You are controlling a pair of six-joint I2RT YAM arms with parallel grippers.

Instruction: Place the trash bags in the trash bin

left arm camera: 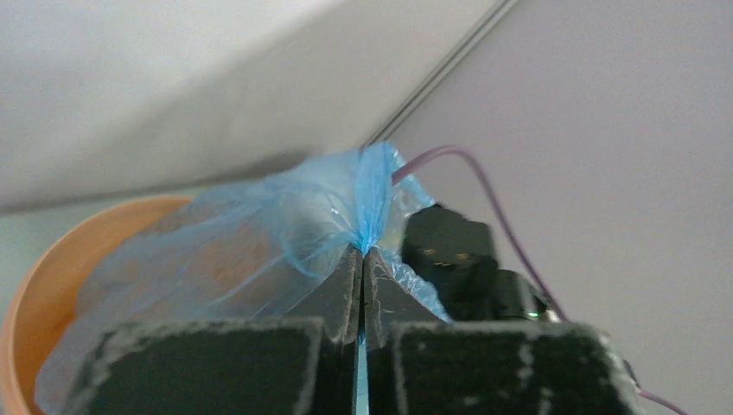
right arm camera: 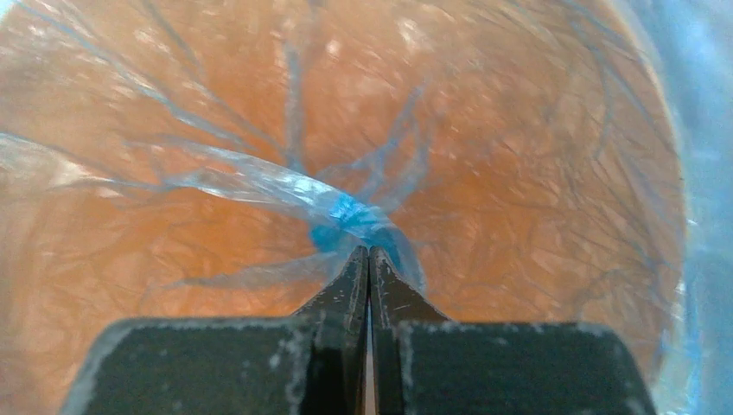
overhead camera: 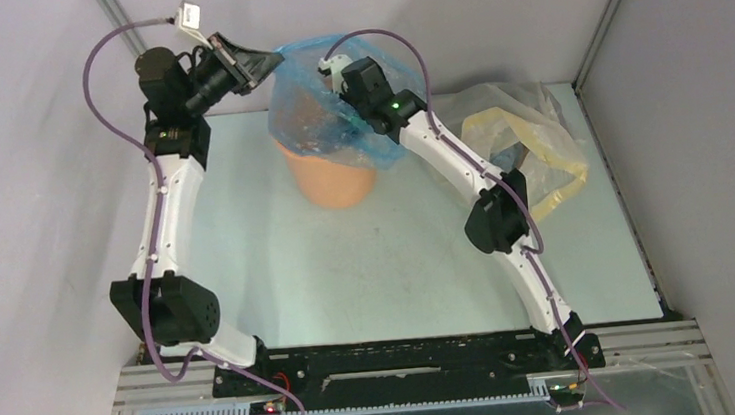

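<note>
Top view, step in hand: seating the trash bag (overhead camera: pixel 316 122) into the trash bin (overhead camera: pixel 336 185). The blue film is draped over the bin's mouth and not yet down inside, as I judge it.
Top view, bin: it stands upright on the table (overhead camera: pixel 399 265) towards the far wall, mouth up.
Top view, left gripper (overhead camera: pixel 272 61): it is raised at the bag's far-left edge and touches the film.
Top view, right arm (overhead camera: pixel 460 159): it reaches in from the right, and its tip is on the blue film.
Top view, bystander: a yellowish-clear bag (overhead camera: pixel 528 133) lies at the right (not part of the job).
Left wrist view, left gripper (left arm camera: pixel 363 255): its jaws are pressed together on a gathered pleat of the bag, held above the bin's rim.
Left wrist view, bag's axis: it runs from this pinch slanting down to the bin, so the long axis is near upright.
Right wrist view, right gripper (right arm camera: pixel 369 252): its jaws are pinched on a twisted knot of blue film, with creases fanning out from it.
Right wrist view, direction: it points down into the bin, whose orange inside shows through the plastic.
Next move, my guess: carry the knot deeper, then let the held edge come down to the rim (gently, as thin film tears or drags the bin).
</note>
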